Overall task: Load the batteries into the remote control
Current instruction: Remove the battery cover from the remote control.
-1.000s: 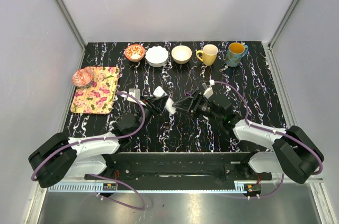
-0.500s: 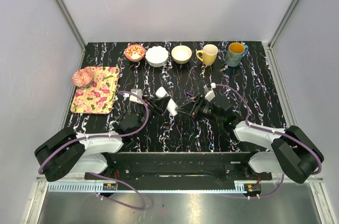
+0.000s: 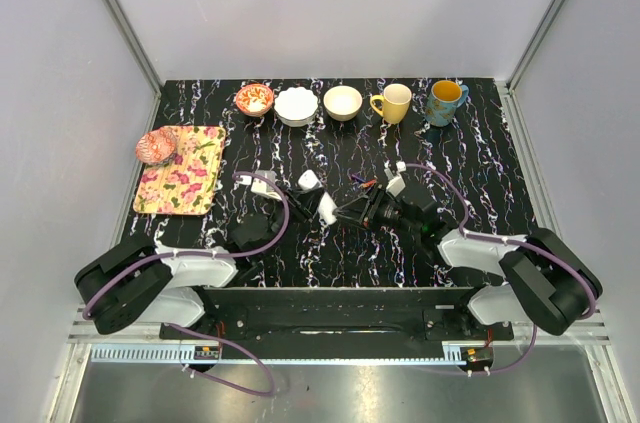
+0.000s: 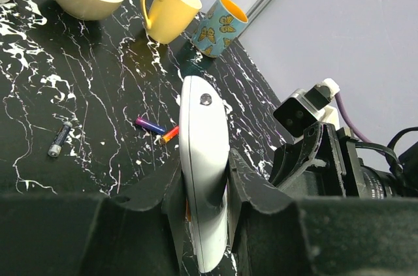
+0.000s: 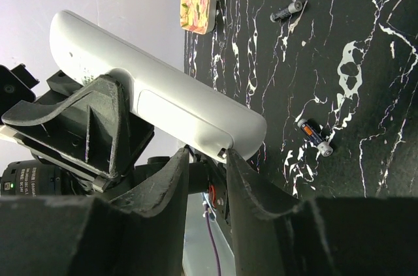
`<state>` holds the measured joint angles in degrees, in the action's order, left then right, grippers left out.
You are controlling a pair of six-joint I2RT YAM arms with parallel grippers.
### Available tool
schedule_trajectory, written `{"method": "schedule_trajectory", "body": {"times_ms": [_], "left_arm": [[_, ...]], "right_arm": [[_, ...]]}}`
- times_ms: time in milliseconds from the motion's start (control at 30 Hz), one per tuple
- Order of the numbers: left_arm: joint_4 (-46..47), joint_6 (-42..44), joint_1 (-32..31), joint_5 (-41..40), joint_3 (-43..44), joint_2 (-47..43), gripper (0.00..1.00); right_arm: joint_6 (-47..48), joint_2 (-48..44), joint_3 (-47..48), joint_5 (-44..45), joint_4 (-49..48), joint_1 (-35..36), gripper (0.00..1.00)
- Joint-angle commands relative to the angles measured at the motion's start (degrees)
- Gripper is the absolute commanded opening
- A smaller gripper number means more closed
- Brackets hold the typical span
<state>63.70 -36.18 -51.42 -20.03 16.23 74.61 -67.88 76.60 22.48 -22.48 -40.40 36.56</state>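
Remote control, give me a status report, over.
Left claw shut on remote control. Right claw at its end, grip unclear. Batteries loose on table. Mugs well clear.

2 arms, entered singly.
1. Left arm (image 3: pixel 190 268): stretched forward and inward; left gripper (image 4: pixel 204 181) clamped on the remote control (image 4: pixel 202 132).
2. Right arm (image 3: pixel 480 248): angled inward toward the left; right gripper (image 5: pixel 208 165) with fingers (image 5: pixel 163 191) narrowly parted.

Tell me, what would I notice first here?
A white remote, pinched in the left gripper over the middle of the black table, with the right gripper at its end. Little batteries lie loose on the table, and bowls and mugs line the far edge.
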Motion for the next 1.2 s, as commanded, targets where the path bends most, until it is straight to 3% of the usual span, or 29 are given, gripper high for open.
{"method": "schedule_trajectory", "body": {"times_ms": [0,433,1167], "left_arm": [[4.2,1.2,-1.4,0.0,-0.2,0.9,0.00],[0.7,4.7,-2.7,-3.5,0.6,0.7,0.00],[0.3,2.7,-3.1,-2.6,1.0,-1.0,0.00]], "right_arm": [[-0.6,0.9,0.7,-2.1,-6.6,-0.4,0.35],[-0.7,-1.3,2.7,-3.4,-5.0,-0.6,0.42],[0.7,-1.5,1.2,-2.9,-3.0,-0.6,0.43]]}}
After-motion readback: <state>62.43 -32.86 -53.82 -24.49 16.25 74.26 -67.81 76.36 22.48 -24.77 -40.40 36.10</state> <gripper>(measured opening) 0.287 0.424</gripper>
